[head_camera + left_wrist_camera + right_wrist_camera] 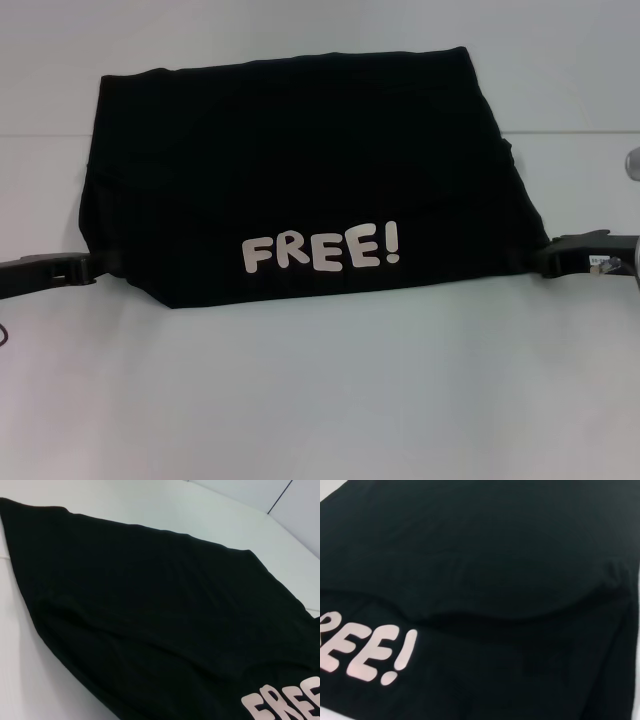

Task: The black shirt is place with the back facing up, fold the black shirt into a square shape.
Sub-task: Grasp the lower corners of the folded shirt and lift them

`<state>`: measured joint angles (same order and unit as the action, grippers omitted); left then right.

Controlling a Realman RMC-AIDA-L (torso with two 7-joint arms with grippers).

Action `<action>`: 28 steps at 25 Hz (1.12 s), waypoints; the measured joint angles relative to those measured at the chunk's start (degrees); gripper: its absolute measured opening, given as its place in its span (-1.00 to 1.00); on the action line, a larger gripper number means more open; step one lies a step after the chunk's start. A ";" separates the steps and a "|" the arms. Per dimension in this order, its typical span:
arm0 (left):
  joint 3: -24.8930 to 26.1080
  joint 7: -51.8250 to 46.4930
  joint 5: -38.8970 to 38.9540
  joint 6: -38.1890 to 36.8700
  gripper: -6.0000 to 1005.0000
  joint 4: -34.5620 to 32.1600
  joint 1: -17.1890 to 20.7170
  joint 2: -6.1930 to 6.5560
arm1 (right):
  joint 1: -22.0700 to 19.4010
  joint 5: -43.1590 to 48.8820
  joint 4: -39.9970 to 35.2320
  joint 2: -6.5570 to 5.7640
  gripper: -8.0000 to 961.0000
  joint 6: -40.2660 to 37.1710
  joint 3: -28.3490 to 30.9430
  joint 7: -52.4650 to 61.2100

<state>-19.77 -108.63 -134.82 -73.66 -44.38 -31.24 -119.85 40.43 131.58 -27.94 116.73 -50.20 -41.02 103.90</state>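
Left gripper [108, 263] reaches in low from the table's left edge and meets the shirt's [300, 170] near-left corner; its black fingers merge with the black cloth there, so whether they pinch the fabric or stand spread cannot be told.

The shirt lies flat on the white table [320, 400], centred between the left and right edges and nearer the far edge than the near one. It is folded into a broad band, wider at the near edge than at the far edge, with the far edge running almost straight across. A folded-over layer faces up and carries the cream lettering "FREE!" [322, 250], set close to the near edge and slightly right of the shirt's middle. In the left wrist view the shirt [150, 610] fills most of the field, with soft creases and the first letters of the print [285, 702] at one corner. In the right wrist view the shirt [485, 555] shows a raised fold line crossing the cloth, with the print's last letters [367, 655] beside it.

Right gripper [545, 260] reaches in from the table's right edge and touches the shirt's near-right corner, though its fingertips are likewise lost against the cloth and their state cannot be told.
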 joint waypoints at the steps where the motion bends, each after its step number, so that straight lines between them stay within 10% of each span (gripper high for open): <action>1: 0.00 0.00 -0.01 -0.02 -0.99 0.00 -0.03 0.01 | 0.07 0.00 0.01 0.18 -0.13 -0.01 -0.46 -0.06; 9: 0.00 0.00 -0.14 -0.07 -0.99 0.04 -0.20 0.06 | -0.44 -0.02 -0.46 0.32 -0.18 -1.32 -0.88 -0.11; 18: 0.00 -0.02 -0.18 -0.04 -0.99 0.09 -0.23 0.01 | -1.22 -0.35 -0.91 0.30 -0.89 -1.76 -0.69 -0.19; 28: 2.77 -0.60 0.03 -5.23 -0.99 -1.04 0.95 0.32 | -8.19 -3.92 -8.00 0.15 -0.89 -14.96 1.73 -2.55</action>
<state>-17.01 -109.22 -134.79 -78.89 -45.42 -30.29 -119.53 32.24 127.66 -35.94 116.88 -65.15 -39.29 101.36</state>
